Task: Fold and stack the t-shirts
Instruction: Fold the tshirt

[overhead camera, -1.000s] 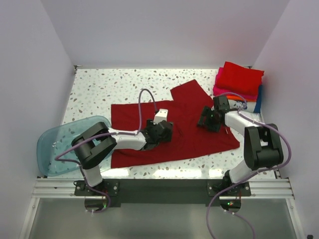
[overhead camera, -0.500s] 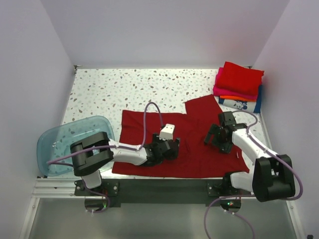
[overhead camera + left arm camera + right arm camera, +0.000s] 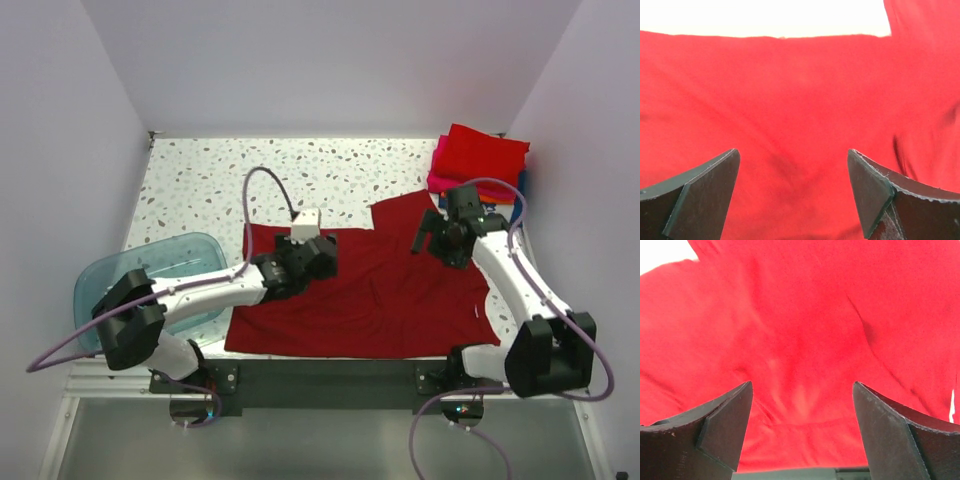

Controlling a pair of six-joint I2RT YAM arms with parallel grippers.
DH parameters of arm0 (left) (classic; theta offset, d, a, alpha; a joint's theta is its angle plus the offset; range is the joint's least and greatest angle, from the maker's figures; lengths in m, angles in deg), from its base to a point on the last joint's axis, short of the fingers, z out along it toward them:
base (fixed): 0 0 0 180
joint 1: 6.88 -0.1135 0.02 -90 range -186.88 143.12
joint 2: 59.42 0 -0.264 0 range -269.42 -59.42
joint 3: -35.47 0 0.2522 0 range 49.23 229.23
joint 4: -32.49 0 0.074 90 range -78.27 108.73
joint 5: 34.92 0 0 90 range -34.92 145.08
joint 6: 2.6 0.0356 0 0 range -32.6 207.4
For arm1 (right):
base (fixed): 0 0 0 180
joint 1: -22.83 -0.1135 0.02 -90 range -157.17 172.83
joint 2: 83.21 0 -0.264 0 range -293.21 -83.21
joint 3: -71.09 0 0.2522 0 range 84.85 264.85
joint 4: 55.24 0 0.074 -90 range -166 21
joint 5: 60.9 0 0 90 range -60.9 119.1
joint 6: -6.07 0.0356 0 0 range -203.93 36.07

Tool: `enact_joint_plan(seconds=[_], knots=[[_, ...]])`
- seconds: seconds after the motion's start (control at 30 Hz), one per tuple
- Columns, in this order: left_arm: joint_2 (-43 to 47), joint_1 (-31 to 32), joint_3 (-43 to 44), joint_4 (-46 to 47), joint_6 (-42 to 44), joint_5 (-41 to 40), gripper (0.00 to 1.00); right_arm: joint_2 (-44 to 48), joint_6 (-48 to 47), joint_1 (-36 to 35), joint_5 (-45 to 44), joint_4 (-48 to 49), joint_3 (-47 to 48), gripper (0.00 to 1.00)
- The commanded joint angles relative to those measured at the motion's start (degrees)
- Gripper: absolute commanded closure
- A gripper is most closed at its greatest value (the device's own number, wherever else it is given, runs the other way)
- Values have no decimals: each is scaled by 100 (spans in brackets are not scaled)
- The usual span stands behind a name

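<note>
The left tool [image 3: 792, 152] stands wide with nothing between its jaws, over the upper left part of the dark red t-shirt [image 3: 390, 300]. The right tool [image 3: 801, 387] is equally wide and empty above the shirt's upper right. The shirt lies spread on the tabletop [image 3: 220, 170] near its front edge, and the stack of folded t-shirts [image 3: 478, 165] sits in the far right corner.

Stack [image 3: 482, 158] lower shirts mostly hidden; tub [image 3: 190, 252] partly behind left arm [image 3: 205, 290].
</note>
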Motion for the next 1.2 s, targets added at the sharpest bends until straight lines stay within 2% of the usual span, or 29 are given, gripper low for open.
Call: enact_joint_plan(seconds=[0.0, 0.03, 0.13, 0.23, 0.3, 0.47, 0.57, 0.77, 0.87, 1.03, 1.17], knots=[[288, -789, 350, -366, 399, 182, 7, -635, -390, 12, 115, 196, 863, 16], [262, -965, 420, -357, 618, 227, 7, -975, -407, 12, 115, 327, 1021, 18], [-27, -2052, 806, -523, 822, 648, 8, -1539, -460, 12, 228, 583, 1724, 19], [-326, -2660, 1070, -445, 1049, 1070, 8, -2550, -653, 30, 194, 479, 2751, 21], [-502, -2873, 1368, -339, 1165, 1490, 8, -3323, -732, 30, 141, 268, 3595, 22], [-995, -3225, 2212, -796, 1306, 1869, 8, -4929, -759, 144, 141, -92, 5500, 24], [-1083, -3340, 2362, -761, 1183, 2265, 8, -5468, -741, 267, 237, -374, 6363, 25], [-1391, -3366, 2740, -1314, 1086, 2495, 7, -6296, -706, 478, 431, -524, 7270, 26], [-1540, -3392, 2898, -1613, 1200, 2661, 7, -6472, -741, 540, 361, -568, 7394, 27], [-1409, -3401, 2794, -1869, 1349, 2758, 7, -6577, -864, 584, 177, -717, 7299, 27], [-1259, -3410, 2557, -1869, 1385, 2794, 7, -6420, -961, 584, 141, -524, 6711, 27]])
